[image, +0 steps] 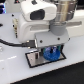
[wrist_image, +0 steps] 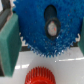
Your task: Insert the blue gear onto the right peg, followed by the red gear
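Your gripper (image: 51, 49) clamped on the blue gear (wrist_image: 46, 26), green pads (wrist_image: 9, 44) against its toothed rim, gear held just over the grey plate (image: 36, 60), red gear (wrist_image: 40, 77) lying just beside the fingers on the white table (image: 12, 70).

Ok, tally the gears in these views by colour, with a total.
Blue: 1, the blue gear, held between the tool's fingers over the grey plate.
Red: 1, the red gear, seen only in the wrist view.
Total: 2 gears.
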